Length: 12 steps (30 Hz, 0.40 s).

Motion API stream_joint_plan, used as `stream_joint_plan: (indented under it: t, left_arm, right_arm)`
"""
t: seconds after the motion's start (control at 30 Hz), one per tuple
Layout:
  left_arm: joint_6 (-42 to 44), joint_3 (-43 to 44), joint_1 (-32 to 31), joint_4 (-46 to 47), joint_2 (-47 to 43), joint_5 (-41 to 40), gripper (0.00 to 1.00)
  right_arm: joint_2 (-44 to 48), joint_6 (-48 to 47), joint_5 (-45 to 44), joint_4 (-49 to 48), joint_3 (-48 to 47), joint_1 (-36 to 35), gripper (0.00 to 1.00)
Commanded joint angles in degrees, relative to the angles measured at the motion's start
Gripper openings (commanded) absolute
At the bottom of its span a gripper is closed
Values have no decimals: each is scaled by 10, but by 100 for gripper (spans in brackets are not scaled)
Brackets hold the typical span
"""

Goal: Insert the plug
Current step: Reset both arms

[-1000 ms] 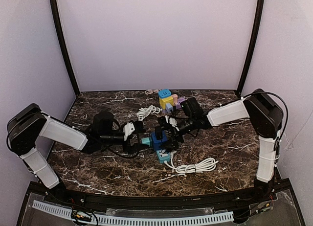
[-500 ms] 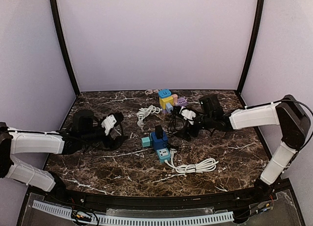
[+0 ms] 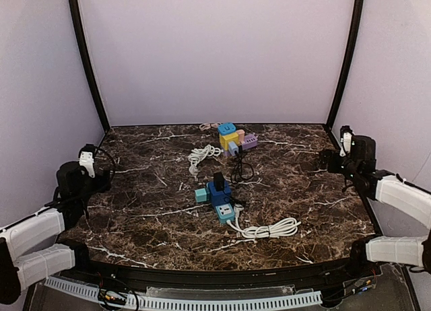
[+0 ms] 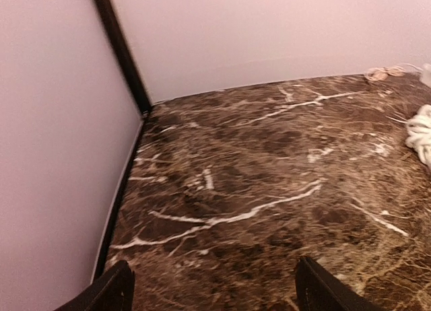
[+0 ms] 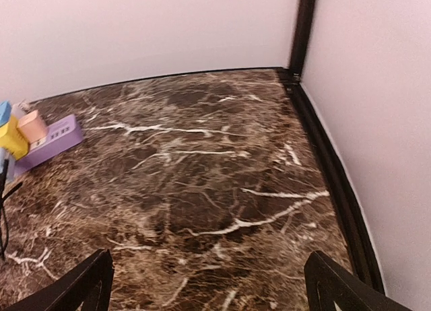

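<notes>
A black plug [image 3: 219,180] stands upright on top of a blue socket block [image 3: 217,194] at the middle of the table, and its black cord [image 3: 240,168] loops off toward the back. My left gripper [image 3: 95,172] hangs far off at the left edge, open, with only bare marble between its fingertips [image 4: 113,292]. Over by the right wall my right gripper [image 3: 331,159] is open too, its dark fingertips [image 5: 86,289] wide apart over bare table. Neither wrist view shows the plug or the block.
A teal adapter [image 3: 201,194] and a light-blue socket [image 3: 225,214] touch the blue block. A white cord [image 3: 268,228] lies in front. A coiled white cable [image 3: 204,153] and stacked coloured blocks [image 3: 231,136] sit at the back. A purple strip [image 5: 51,141] shows in the right wrist view.
Both arms have drawn back from the socket block to the table's sides, and their jaws have widened. The plug stays standing in the blue block.
</notes>
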<state>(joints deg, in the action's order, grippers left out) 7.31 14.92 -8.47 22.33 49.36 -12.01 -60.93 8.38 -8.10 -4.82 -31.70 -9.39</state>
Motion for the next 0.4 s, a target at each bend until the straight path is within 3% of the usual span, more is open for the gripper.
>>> stream_joint_plan:
  t: [0.0, 0.13, 0.37]
  left_arm:
    - [-70, -53, 71, -16, -75, -6, 83]
    - [-69, -67, 114, 7, -103, 49, 84]
    - [-63, -79, 124, 11, -111, 110, 84]
  right_arm:
    - [94, 95, -113, 7, 70, 14, 98]
    - [153, 148, -190, 18, 100, 15, 99]
    - [183, 179, -168, 18, 124, 15, 99]
